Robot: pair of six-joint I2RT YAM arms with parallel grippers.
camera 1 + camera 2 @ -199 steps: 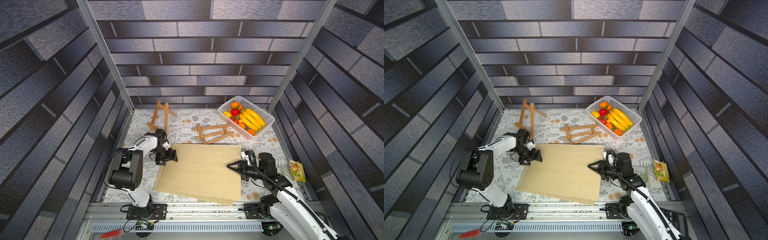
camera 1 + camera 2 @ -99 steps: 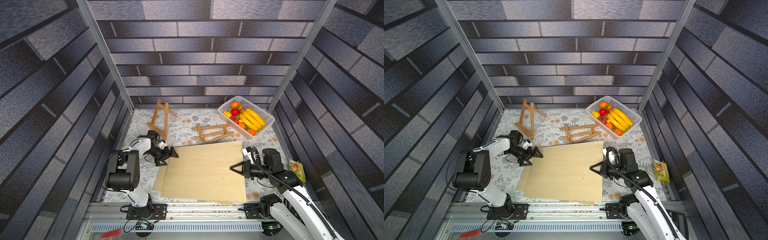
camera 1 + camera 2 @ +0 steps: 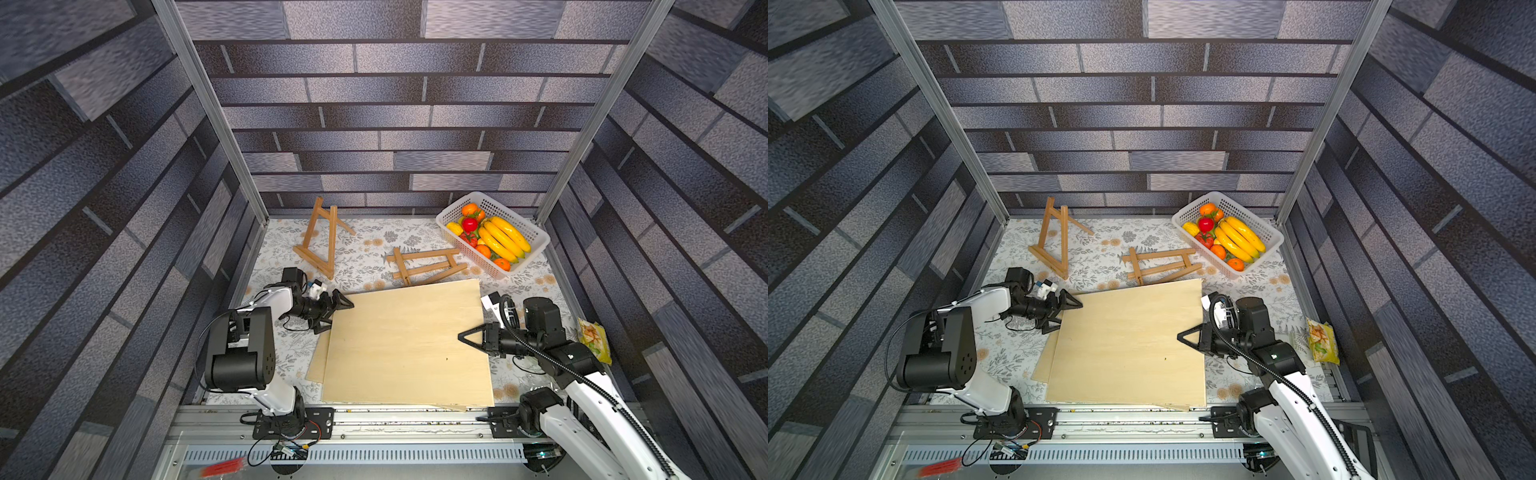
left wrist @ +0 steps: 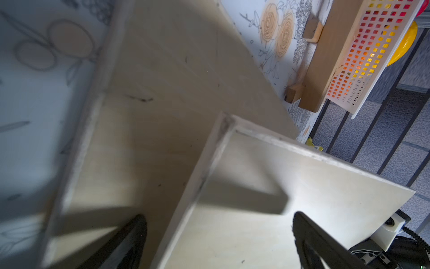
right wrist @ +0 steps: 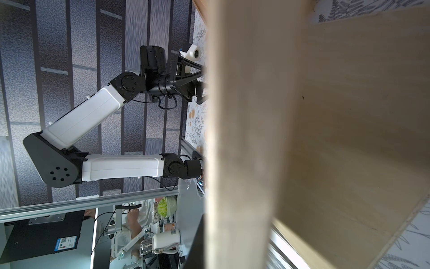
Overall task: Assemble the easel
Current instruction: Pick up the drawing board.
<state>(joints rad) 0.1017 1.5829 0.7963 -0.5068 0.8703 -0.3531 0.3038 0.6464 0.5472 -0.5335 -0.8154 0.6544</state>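
A pale plywood board (image 3: pixel 407 345) (image 3: pixel 1129 345) is tilted up over a second board (image 3: pixel 318 365) lying flat on the table. My right gripper (image 3: pixel 461 334) (image 3: pixel 1180 337) is shut on the top board's right edge. In the right wrist view that board (image 5: pixel 237 139) runs edge-on through the gripper (image 5: pixel 232 233). My left gripper (image 3: pixel 337 318) (image 3: pixel 1064 318) (image 4: pixel 218 217) is open at the top board's far left corner, which sits unclamped between the spread fingers. One wooden easel (image 3: pixel 322 237) (image 3: pixel 1054 237) stands at the back left. Another easel (image 3: pixel 424 266) (image 3: pixel 1158 266) lies flat behind the boards.
A white basket (image 3: pixel 536 245) (image 3: pixel 1273 239) of plastic fruit sits in the back right corner. A yellow snack packet (image 3: pixel 594 340) (image 3: pixel 1320 343) lies by the right wall. Brick-patterned walls and metal posts close in the floral tabletop; a rail runs along its front edge.
The right gripper has shut on the top board's right edge and raised that side. The left gripper has opened fully and drawn back a little toward the far left.
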